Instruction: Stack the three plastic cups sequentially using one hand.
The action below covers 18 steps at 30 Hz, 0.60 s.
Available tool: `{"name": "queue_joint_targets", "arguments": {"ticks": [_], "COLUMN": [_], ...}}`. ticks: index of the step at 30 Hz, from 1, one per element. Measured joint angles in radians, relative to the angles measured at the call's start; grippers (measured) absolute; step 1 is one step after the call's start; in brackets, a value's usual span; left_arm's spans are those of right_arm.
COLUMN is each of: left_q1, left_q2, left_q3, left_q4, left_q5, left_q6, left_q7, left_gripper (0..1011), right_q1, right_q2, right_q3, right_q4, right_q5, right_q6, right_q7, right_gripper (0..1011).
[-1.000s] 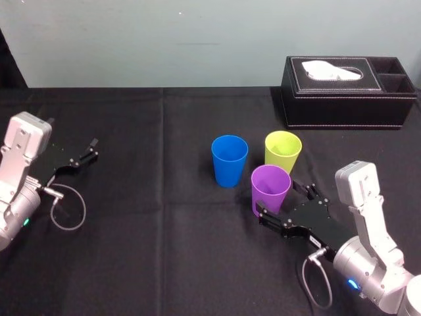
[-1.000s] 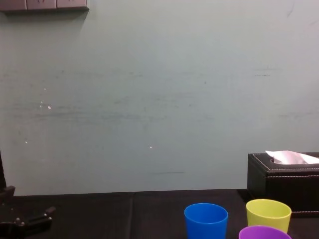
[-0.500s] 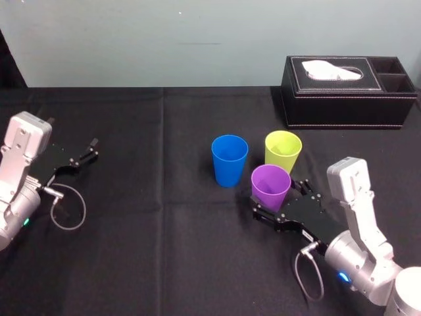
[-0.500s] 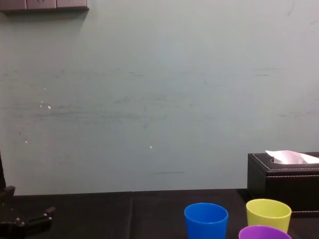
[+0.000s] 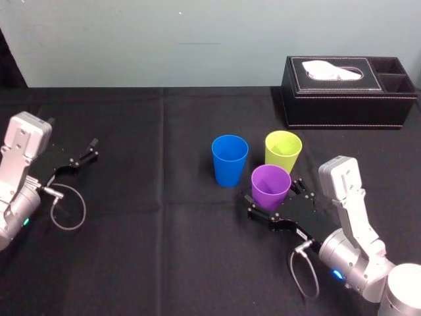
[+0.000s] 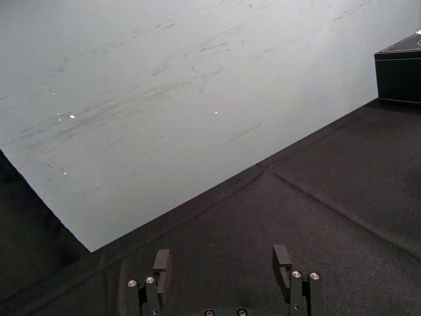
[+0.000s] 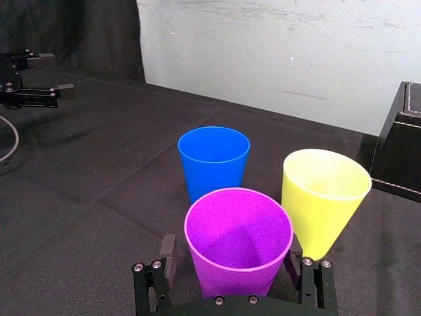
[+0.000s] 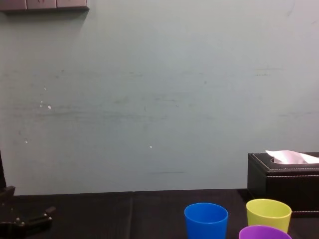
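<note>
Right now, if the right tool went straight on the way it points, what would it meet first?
The purple cup, standing between the right tool's open fingers; it would probably touch the cup almost at once.

In the chest view, the purple cup [image 8: 264,232] is cut off by the bottom edge just below its rim. The bases of the blue cup [image 8: 206,220] and yellow-green cup [image 8: 268,214] are lost there too. The tissue box [image 8: 281,180] is cropped at the right edge. In the right wrist view, the purple cup's foot is masked by the right gripper [image 7: 230,246].
</note>
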Motion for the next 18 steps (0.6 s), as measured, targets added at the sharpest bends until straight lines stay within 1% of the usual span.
{"name": "queue_joint_targets", "arguments": {"ticks": [3, 5, 7, 8, 9, 10, 12, 14, 18], "left_q1": [0.0, 0.0, 0.0, 0.0, 0.0, 0.0, 0.0, 0.0, 0.0], "left_q2": [0.0, 0.0, 0.0, 0.0, 0.0, 0.0, 0.0, 0.0, 0.0], "left_q3": [0.0, 0.0, 0.0, 0.0, 0.0, 0.0, 0.0, 0.0, 0.0], "left_q4": [0.0, 0.0, 0.0, 0.0, 0.0, 0.0, 0.0, 0.0, 0.0], "left_q5": [0.0, 0.0, 0.0, 0.0, 0.0, 0.0, 0.0, 0.0, 0.0], "left_q6": [0.0, 0.0, 0.0, 0.0, 0.0, 0.0, 0.0, 0.0, 0.0], "left_q7": [0.0, 0.0, 0.0, 0.0, 0.0, 0.0, 0.0, 0.0, 0.0], "left_gripper": [1011, 1011, 1011, 1011, 1011, 1011, 1011, 1011, 1011], "right_q1": [-0.001, -0.001, -0.002, -0.002, -0.002, -0.002, -0.002, -0.002, -0.003], "right_q2": [0.001, 0.002, 0.002, 0.002, 0.002, 0.003, 0.003, 0.003, 0.003], "right_q3": [0.0, 0.0, 0.0, 0.0, 0.0, 0.0, 0.0, 0.0, 0.0], "right_q4": [-0.002, -0.002, -0.002, -0.003, -0.003, -0.003, -0.003, -0.004, -0.004], "right_q5": [0.001, 0.001, 0.002, 0.002, 0.003, 0.003, 0.003, 0.003, 0.004], "right_q6": [0.0, 0.0, 0.0, 0.0, 0.0, 0.0, 0.0, 0.0, 0.0], "right_q7": [0.0, 0.0, 0.0, -0.001, -0.001, -0.002, -0.002, -0.003, -0.003], "right_gripper": [979, 926, 896, 848, 835, 797, 765, 741, 728]}}
